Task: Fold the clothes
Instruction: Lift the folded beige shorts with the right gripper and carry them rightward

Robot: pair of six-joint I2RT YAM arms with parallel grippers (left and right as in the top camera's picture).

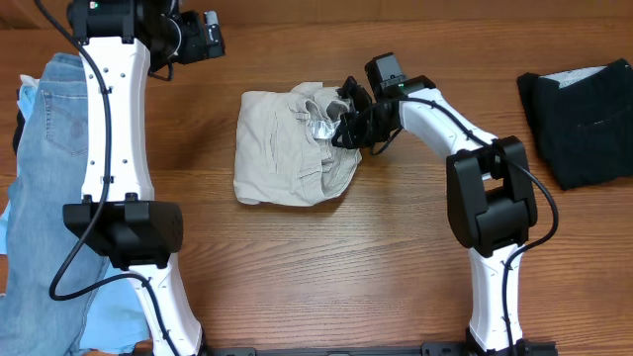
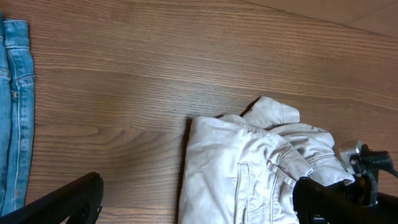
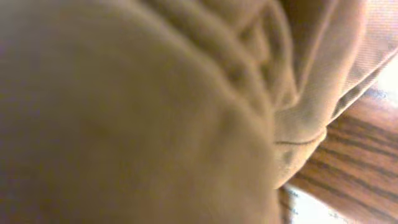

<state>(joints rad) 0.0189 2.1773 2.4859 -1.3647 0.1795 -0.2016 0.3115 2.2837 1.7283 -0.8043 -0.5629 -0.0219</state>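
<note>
One khaki shorts (image 1: 282, 148), one blue jeans (image 1: 54, 129), one black garment (image 1: 584, 119).

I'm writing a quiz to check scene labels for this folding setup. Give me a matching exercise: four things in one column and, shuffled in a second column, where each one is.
Things:
1. beige shorts
2. jeans
3. black garment
4. right gripper

Places:
A. by the right edge of the table
B. at the shorts' right side, against the fabric
C. bunched in the middle of the table
D. by the left edge, partly hidden by the left arm in the overhead view

Pairs: 1-C, 2-D, 3-A, 4-B.
</note>
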